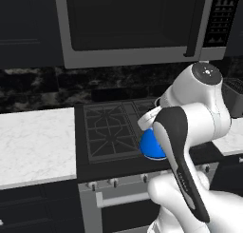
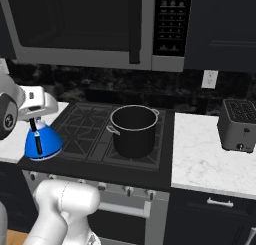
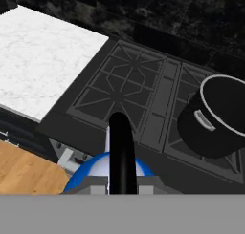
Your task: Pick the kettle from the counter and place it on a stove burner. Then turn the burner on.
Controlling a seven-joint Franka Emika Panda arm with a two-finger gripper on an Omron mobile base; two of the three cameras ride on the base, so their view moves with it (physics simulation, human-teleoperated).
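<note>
Our fingers (image 2: 35,123) pinch the thin black upright handle of the small bright-blue dome-shaped kettle (image 2: 42,143), carrying it from above toward the front-left star-grated black burner (image 1: 114,134).

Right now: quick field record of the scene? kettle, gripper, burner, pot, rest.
kettle: blue kettle, over the stove's front-left corner; contact with grate unclear
gripper: gripper shut on the kettle's black handle
burner: front-left burner, no flame seen
pot: black pot on the stove's right side, apart from kettle
counter: white counter left of stove
other: toaster on right counter
</note>
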